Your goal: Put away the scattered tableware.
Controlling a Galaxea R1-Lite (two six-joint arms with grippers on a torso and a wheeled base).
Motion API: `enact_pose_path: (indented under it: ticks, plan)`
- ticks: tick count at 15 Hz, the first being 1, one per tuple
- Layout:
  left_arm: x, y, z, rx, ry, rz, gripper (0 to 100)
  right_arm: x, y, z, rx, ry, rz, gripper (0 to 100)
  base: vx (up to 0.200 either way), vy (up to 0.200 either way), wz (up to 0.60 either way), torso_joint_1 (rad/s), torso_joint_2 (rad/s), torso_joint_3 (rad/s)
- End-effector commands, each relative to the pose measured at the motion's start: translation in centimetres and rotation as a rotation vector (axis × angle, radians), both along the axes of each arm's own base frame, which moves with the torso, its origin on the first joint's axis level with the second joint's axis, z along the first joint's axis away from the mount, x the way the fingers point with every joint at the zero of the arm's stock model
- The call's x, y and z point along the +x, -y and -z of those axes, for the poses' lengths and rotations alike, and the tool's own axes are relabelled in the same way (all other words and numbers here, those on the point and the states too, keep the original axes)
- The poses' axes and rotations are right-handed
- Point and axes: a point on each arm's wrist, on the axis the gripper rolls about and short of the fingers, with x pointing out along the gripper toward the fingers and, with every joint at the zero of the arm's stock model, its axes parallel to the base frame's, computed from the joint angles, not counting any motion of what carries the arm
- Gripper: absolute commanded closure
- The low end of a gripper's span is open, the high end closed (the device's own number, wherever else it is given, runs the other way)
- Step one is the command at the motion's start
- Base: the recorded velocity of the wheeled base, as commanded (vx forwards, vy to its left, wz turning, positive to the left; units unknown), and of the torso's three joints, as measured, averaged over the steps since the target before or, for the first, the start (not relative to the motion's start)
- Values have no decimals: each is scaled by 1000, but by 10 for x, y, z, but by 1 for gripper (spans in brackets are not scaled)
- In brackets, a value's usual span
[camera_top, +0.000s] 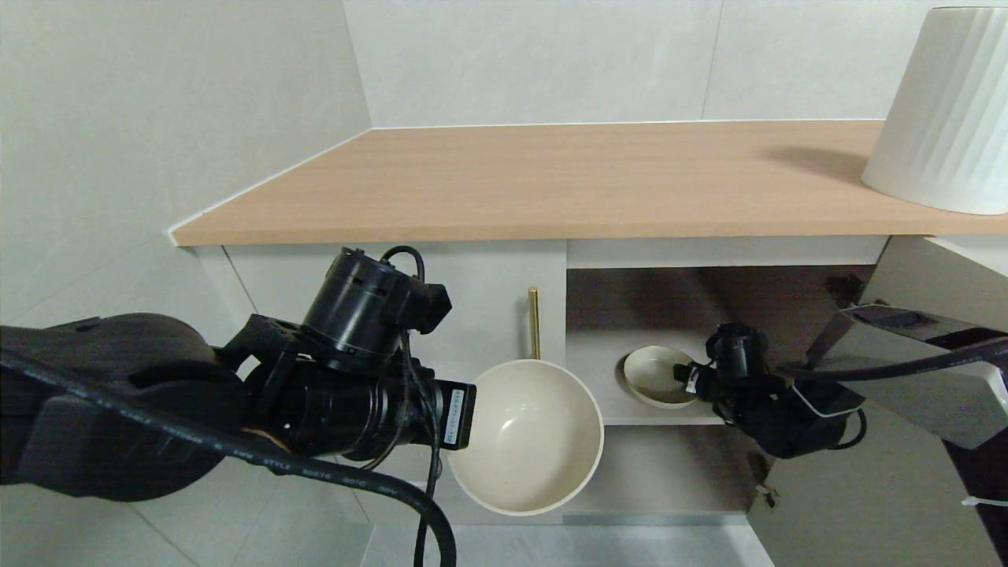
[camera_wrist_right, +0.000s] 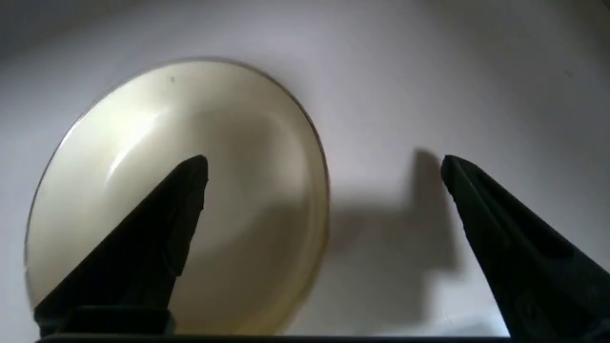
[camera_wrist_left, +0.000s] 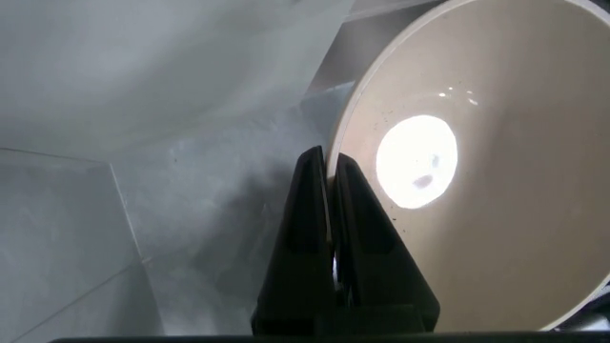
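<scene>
In the cupboard (camera_top: 592,386) the dish (camera_top: 657,376) is away, our right gripper (camera_wrist_right: 322,170) wide open by it; our left gripper (camera_wrist_left: 329,164) pinches the bowl (camera_top: 524,441) left to store.

Head camera looks down from farther back, sharing the large cream round bowl (camera_top: 528,441) with the close-up left wrist camera, the small cream shallow dish (camera_top: 654,376) with the right.

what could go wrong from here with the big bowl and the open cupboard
1. The left gripper pinches the large bowl by its rim alone; it could tilt or slip out.
2. The right gripper sits open at the small bowl on the shelf; bringing the large bowl in now could hit either.
3. The large bowl hangs near the gold handle and might bump it.
</scene>
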Motion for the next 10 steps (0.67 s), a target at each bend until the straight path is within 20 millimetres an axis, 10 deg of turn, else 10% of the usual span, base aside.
enact_pose_path:
  ticks: [1, 10]
  plan:
    - [2, 10, 12, 33, -26, 12, 100, -24, -3, -29, 19, 5, -48, 0, 0, 0, 0, 0, 0, 0]
    - [11, 56, 78, 222, -94, -43, 100, -144, -47, -128, 199, -147, -642, 0, 0, 0, 0, 0, 0, 0]
